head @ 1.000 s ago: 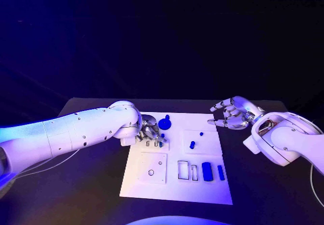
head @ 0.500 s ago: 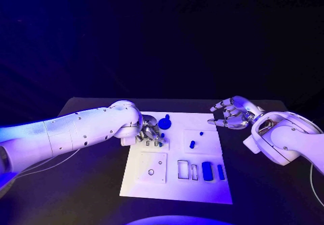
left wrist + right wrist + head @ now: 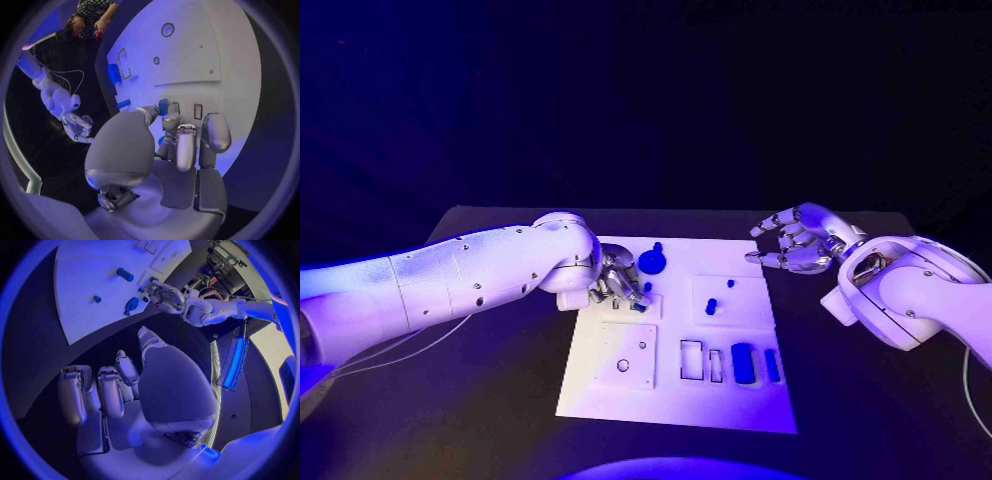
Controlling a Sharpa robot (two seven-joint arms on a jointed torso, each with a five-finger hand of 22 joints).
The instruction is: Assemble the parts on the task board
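Observation:
The white task board (image 3: 678,400) lies mid-table. My left hand (image 3: 620,283) rests over its far left part, fingers curled around a small blue part (image 3: 164,107) pinched at the thumb, just above narrow slots in the board (image 3: 206,50). A round blue knob (image 3: 653,264) stands just beside that hand. Two small blue pegs (image 3: 730,284) (image 3: 710,307) sit in the board's far right square. A blue block (image 3: 743,363) and a thin blue bar (image 3: 772,366) lie at the near right. My right hand (image 3: 795,243) hovers off the board's far right corner, fingers apart, holding nothing.
Rectangular recesses (image 3: 691,361) and a raised plate with holes (image 3: 629,355) take up the board's near half. Black table (image 3: 473,400) surrounds the board on all sides. My left forearm (image 3: 459,280) crosses the table's left side.
My left hand's fingers have shifted a little, and the blue piece at them now sits slightly nearer me. The right hand has barely moved.

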